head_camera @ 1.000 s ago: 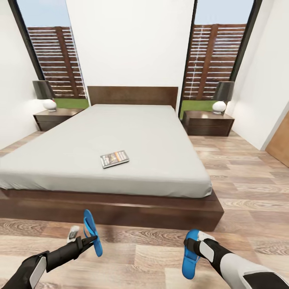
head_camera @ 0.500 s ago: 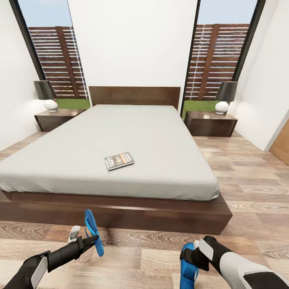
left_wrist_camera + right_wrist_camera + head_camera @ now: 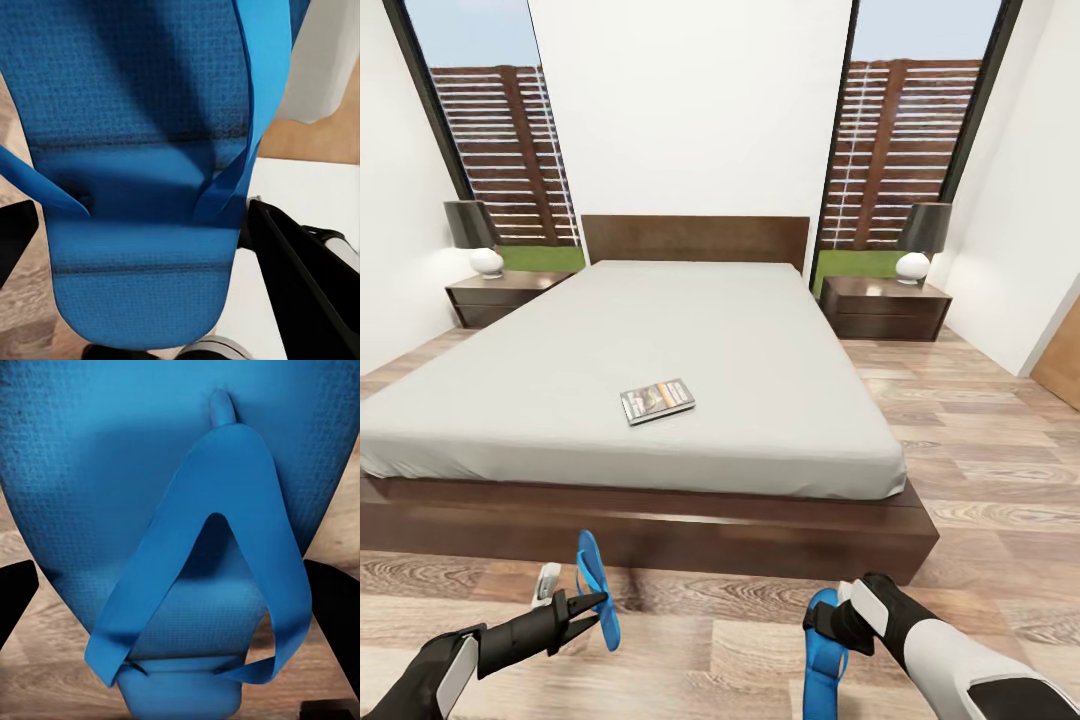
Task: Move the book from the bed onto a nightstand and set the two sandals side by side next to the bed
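**Both sandals in grip at foot of bed; book on mattress**

The left gripper [image 3: 588,603] is closed on one blue sandal [image 3: 597,588], which stands on edge above the wood-plank floor [image 3: 1000,480], just in front of the bed frame. In the left wrist view the sandal's sole and strap [image 3: 150,150] sit between the dark fingers [image 3: 300,285].

The right gripper [image 3: 822,632] holds the second sandal [image 3: 823,665] by its edges, the sole hanging low near the floor. The right wrist view shows that sandal's strap and toe post [image 3: 202,547] close up.

The two sandals are well apart.

The book [image 3: 657,400] lies flat on the grey mattress of the bed [image 3: 760,330], towards the foot end. A nightstand [image 3: 885,305] with a lamp [image 3: 918,240] stands at the bed's right; another nightstand [image 3: 500,295] stands at its left.
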